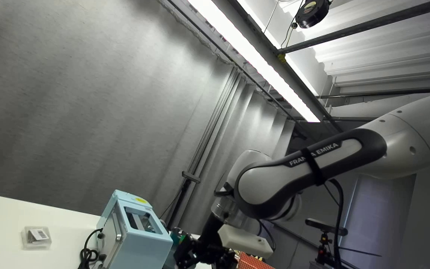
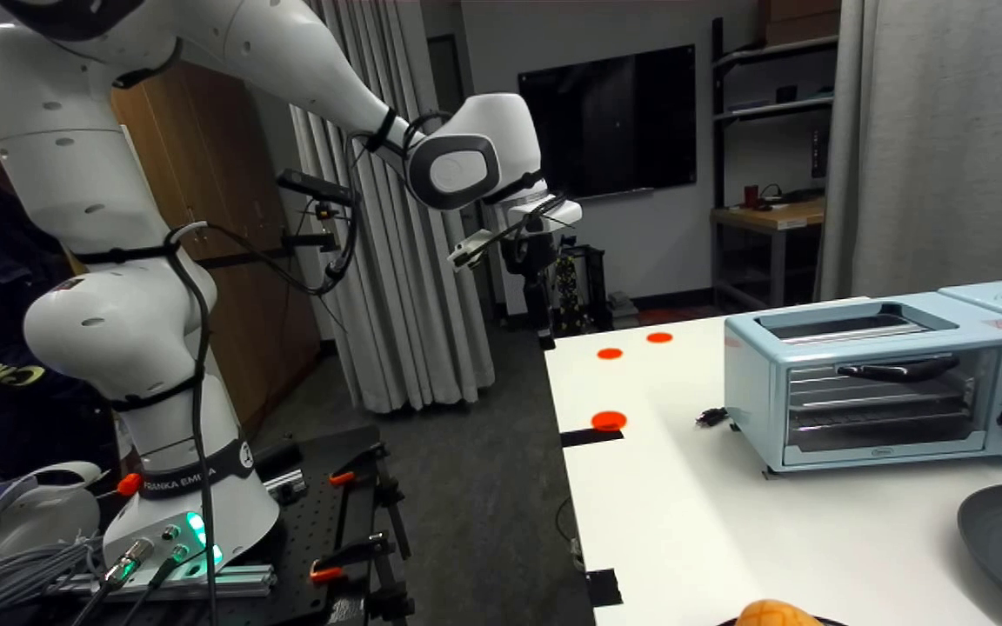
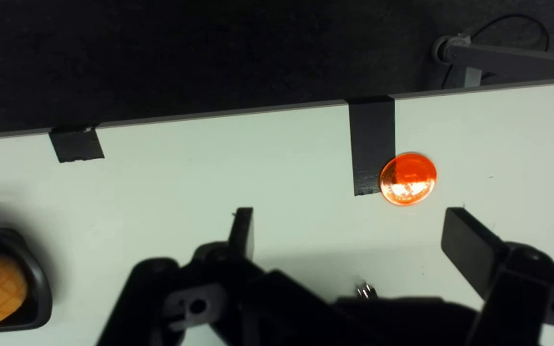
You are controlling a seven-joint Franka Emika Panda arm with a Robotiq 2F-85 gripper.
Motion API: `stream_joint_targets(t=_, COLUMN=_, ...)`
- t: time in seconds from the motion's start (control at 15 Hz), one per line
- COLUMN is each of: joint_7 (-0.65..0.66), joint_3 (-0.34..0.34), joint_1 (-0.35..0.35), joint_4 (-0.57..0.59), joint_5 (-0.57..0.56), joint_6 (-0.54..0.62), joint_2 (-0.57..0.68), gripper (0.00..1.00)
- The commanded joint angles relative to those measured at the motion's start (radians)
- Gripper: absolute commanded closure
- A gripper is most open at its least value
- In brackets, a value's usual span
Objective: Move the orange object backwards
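Beyond the tips of the black two-finger gripper (image 3: pixel 351 226), toward the edge of the flat white tabletop (image 3: pixel 282 163), lies a glossy, see-through orange disc (image 3: pixel 408 179). The fingers (image 3: pixel 472 250) stand wide apart, pinching nothing and apart from the disc; how high they hang above the table I cannot tell.

The coming move likely turns on one offset: in the wrist view the disc falls within the width of the gap but ahead of it, and nearer the finger on that view's right. To straddle it, the gripper would probably have to travel on past its tips, shift a little toward that finger, then come down.

The disc is round, with no long axis and no end that points anywhere, so any closing line across its middle should do about equally well. The strip of matte black tape (image 3: pixel 373 144) does have a length, running from the table edge inward toward the fingers; the disc's rim meets its side near the inner end, touching or lapping over it.

Two more flat orange discs (image 2: pixel 610 354) show in an exterior view, outside the wrist's sight, so the target is a judgement; the one ahead of the fingers seems likeliest.
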Motion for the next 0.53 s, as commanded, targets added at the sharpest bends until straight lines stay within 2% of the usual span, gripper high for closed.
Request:
stream_joint_targets(t=0.0, joint_7=0.004, joint_3=-0.029, joint_1=0.011, joint_4=0.126, joint_5=-0.014, joint_6=0.001, joint_2=0.129, gripper=0.00)
stream_joint_targets(t=0.27, joint_7=0.004, joint_3=-0.045, joint_1=0.025, joint_4=0.225, joint_5=-0.011, joint_6=-0.025, joint_2=0.235, gripper=0.00)
stream_joint_targets(t=0.47, joint_7=-0.006, joint_3=-0.051, joint_1=0.036, joint_4=0.258, joint_5=-0.002, joint_6=-0.029, joint_2=0.296, gripper=0.00)
